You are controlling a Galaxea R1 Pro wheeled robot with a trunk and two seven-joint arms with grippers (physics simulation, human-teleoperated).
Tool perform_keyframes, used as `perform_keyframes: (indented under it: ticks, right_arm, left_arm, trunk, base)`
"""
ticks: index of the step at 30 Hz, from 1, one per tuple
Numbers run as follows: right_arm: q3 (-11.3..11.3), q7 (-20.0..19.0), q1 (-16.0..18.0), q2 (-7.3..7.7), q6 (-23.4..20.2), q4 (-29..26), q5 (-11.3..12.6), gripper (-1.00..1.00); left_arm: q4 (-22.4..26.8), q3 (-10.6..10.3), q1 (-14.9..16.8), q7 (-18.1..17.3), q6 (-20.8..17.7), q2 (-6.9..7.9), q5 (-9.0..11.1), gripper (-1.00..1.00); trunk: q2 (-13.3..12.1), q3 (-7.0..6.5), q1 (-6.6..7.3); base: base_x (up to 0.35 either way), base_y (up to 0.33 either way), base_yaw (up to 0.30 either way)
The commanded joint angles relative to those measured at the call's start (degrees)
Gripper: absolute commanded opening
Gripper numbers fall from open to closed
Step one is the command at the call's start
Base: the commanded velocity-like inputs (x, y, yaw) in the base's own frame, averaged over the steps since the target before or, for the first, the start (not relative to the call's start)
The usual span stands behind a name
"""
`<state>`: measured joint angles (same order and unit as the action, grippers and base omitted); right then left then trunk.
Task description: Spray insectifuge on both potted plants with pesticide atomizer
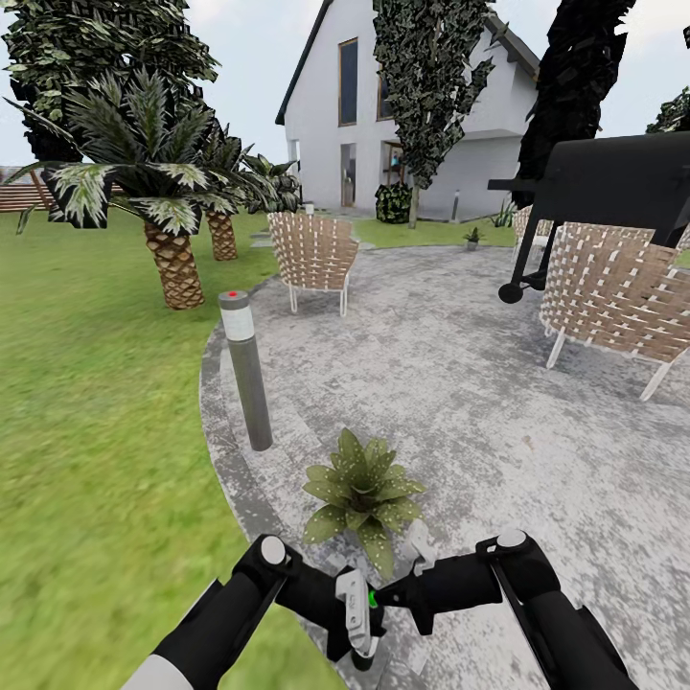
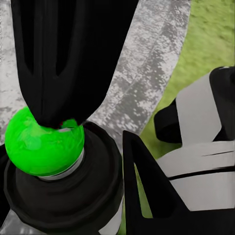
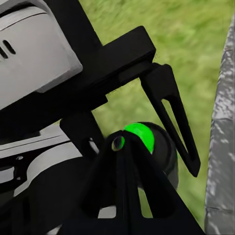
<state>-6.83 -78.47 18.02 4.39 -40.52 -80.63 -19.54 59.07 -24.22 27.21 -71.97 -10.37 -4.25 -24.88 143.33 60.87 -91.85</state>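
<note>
One potted plant [image 1: 362, 494], a low rosette of speckled green leaves, sits on the paved patio [image 1: 460, 383] just ahead of both grippers; its pot is hidden by the leaves. My left gripper [image 1: 353, 628] is shut on the pesticide atomizer [image 1: 357, 606], which has a dark body [image 2: 63, 196] and a black head. The dot on its head glows green [image 2: 43, 144]. My right gripper [image 1: 385, 596] is shut, and its joined fingertips [image 3: 117, 143] press against that green dot [image 3: 141, 136]. A second small potted plant [image 1: 471, 236] stands far off near the house.
A grey bollard lamp [image 1: 246, 369] with a red top stands at the patio's left edge. Wicker seats [image 1: 311, 251] [image 1: 613, 287] and a black grill [image 1: 613, 182] are further back. Lawn [image 1: 86, 460] and palms [image 1: 163, 211] lie to the left.
</note>
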Motion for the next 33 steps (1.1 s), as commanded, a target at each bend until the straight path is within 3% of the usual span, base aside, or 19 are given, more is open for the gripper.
perform_keyframes:
  ticks: [1,11,21,24,27,29,30,31,33]
  right_arm:
    - [0.1,0.0,0.0,0.02,0.0,0.0,0.0,-1.00]
    - [0.3,0.1,0.0,0.00,0.1,0.1,-0.1,-1.00]
    - [1.1,0.4,0.0,0.17,0.4,0.0,-0.1,-1.00]
    - [6.9,8.0,0.0,0.14,1.1,-0.1,-0.2,-1.00]
    - [9.9,16.6,0.0,0.57,2.7,-0.1,-0.4,-1.00]
    - [13.3,26.3,-0.1,0.68,3.7,0.0,-0.5,-1.00]
    - [13.8,29.7,-0.1,0.69,4.2,0.0,-0.4,1.00]
    - [14.2,32.8,-0.1,0.70,4.6,0.0,-0.4,1.00]
    - [14.6,34.7,-0.1,0.75,5.1,0.0,-0.4,1.00]
  left_arm:
    - [0.1,0.0,0.0,0.0,0.0,0.02,0.0,-1.00]
    - [0.5,-0.1,0.0,-0.1,0.0,0.07,0.0,-1.00]
    - [-2.6,0.8,0.0,1.7,0.0,2.60,-0.4,-1.00]
    - [-3.2,3.0,0.0,3.1,0.1,3.24,-0.3,-1.00]
    - [-3.9,5.0,-0.1,3.6,0.0,3.33,-0.1,-1.00]
    - [-5.1,7.6,-0.1,5.2,0.0,3.29,-0.1,-1.00]
    - [-5.3,8.0,-0.1,5.9,0.0,3.29,-0.1,-1.00]
    - [-5.4,8.3,-0.1,6.7,0.0,3.29,-0.1,-1.00]
    - [-5.5,8.4,-0.1,7.5,0.0,3.29,0.0,-1.00]
  trunk:
    - [0.0,0.00,0.00]
    - [0.0,0.00,0.00]
    - [0.0,0.00,0.00]
    - [0.0,0.00,0.00]
    - [0.0,0.00,0.00]
    - [0.0,0.00,0.00]
    - [0.0,0.00,0.00]
    - [0.0,0.00,0.00]
    - [0.0,0.00,0.00]
  base:
    - [0.000,0.000,0.000]
    - [0.000,0.000,0.000]
    - [0.000,0.000,0.000]
    - [0.000,0.000,0.000]
    - [0.000,0.000,0.000]
    - [0.000,0.000,0.000]
    - [0.000,0.000,0.000]
    - [0.000,0.000,0.000]
    - [0.000,0.000,0.000]
